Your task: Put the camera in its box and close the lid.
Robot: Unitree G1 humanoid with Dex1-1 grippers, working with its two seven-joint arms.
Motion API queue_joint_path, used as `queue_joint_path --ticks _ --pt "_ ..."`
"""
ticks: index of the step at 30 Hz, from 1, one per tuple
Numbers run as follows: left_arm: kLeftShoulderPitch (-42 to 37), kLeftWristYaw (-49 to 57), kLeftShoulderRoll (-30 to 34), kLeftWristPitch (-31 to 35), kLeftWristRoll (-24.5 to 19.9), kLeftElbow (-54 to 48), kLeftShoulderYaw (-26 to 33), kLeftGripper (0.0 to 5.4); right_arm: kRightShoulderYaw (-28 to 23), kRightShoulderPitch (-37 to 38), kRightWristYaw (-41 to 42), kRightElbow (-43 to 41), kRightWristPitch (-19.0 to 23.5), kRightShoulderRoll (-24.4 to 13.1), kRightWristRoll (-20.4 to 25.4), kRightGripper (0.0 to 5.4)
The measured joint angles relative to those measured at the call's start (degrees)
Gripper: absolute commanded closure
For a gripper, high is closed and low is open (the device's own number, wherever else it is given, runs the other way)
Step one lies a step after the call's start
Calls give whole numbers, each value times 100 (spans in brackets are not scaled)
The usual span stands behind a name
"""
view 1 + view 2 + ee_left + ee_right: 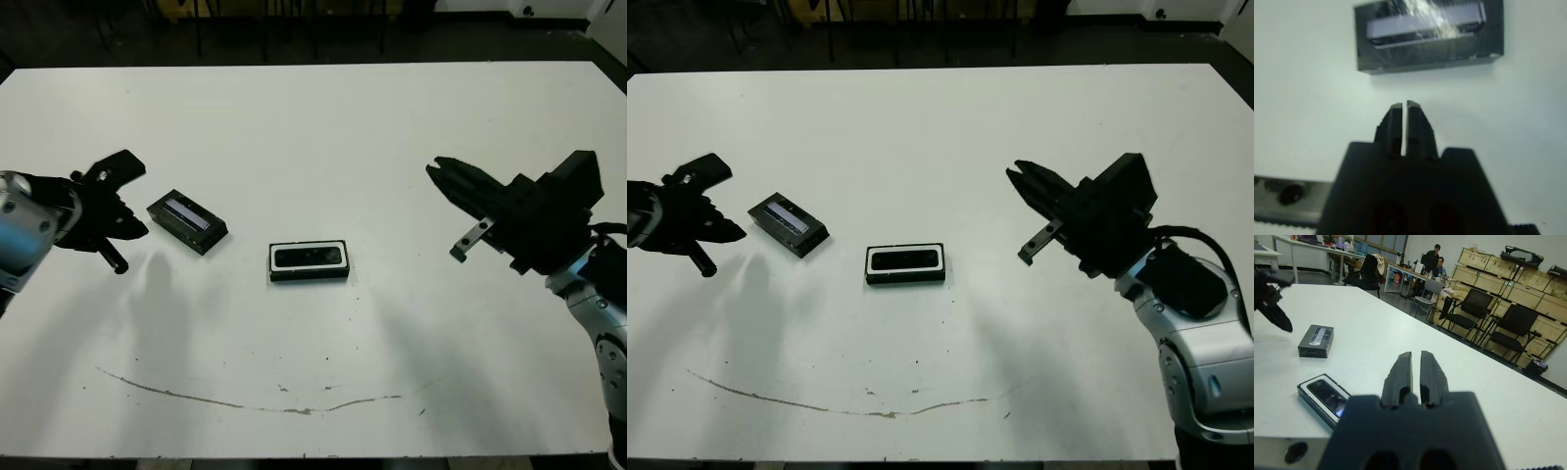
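White worktop (392, 127): camera (310, 257) already lies in box (310, 275); both grippers' fingers pressed together, empty. Left gripper (122, 230) should spread, grasp lid (187, 221) squarely.

You won't find any readable text, label, brand or number anywhere here, not on the lid (187, 221) with its pale strip, the box (310, 261), the camera (311, 257) sitting in it, or the white table (323, 127).

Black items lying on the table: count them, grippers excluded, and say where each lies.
3. The lid lies alone near the left gripper; the box sits mid-table, and the camera lies inside it. Nothing seems hidden.
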Motion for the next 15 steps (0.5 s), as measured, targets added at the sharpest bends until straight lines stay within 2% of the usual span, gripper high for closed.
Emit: queue_joint_path --ticks 15 --pt "217 600 -289 -280 715 278 154 540 -12 5 -8 14 -66 -61 2 539"
